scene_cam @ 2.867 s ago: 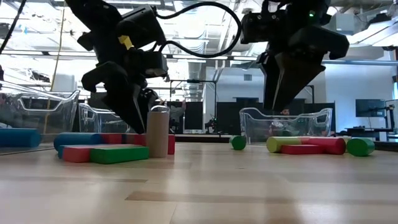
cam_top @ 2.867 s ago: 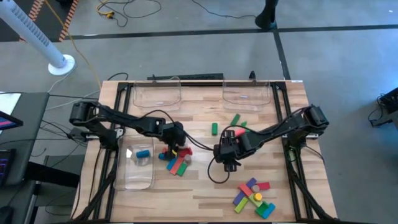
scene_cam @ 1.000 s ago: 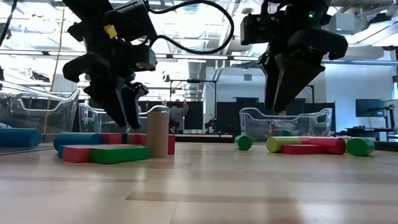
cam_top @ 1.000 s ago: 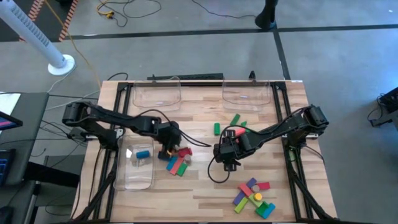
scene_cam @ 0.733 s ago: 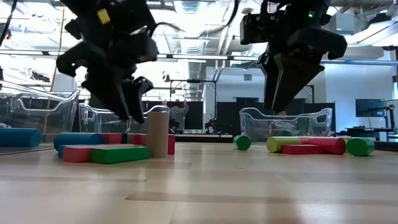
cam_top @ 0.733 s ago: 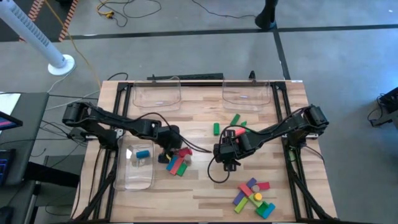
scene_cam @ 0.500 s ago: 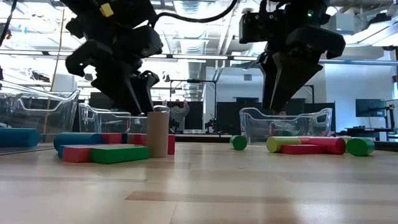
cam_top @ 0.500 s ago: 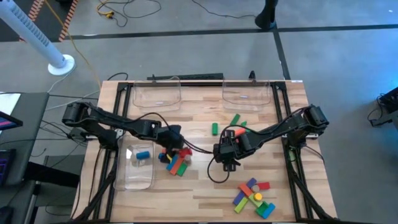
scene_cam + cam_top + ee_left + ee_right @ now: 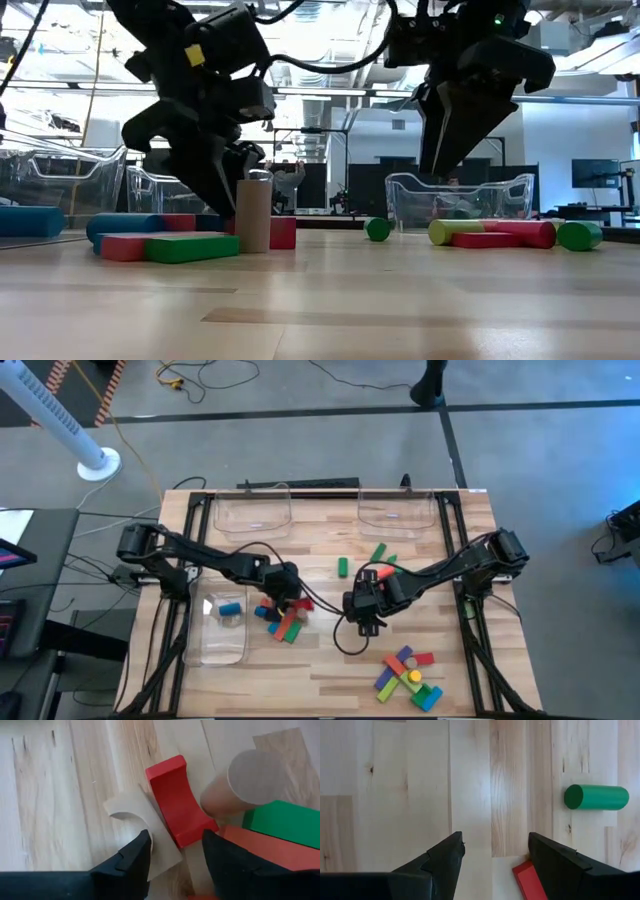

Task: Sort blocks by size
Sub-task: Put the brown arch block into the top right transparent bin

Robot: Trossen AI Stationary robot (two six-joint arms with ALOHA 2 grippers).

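Two bins (image 9: 252,510) sit at the desk's (image 9: 320,660) far edge, a third bin (image 9: 222,635) at its left. One cluster of blocks (image 9: 283,617) lies centre-left, another block pile (image 9: 407,675) near right, loose ones between.

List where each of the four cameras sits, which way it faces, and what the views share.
High: overhead, straight down on the table; both arms show.
Low: table height, level across; both grippers hang in.
Left wrist: down past the left gripper at the red arch.
Right wrist: down past the right gripper at bare wood.
Shared: wooden cylinder.
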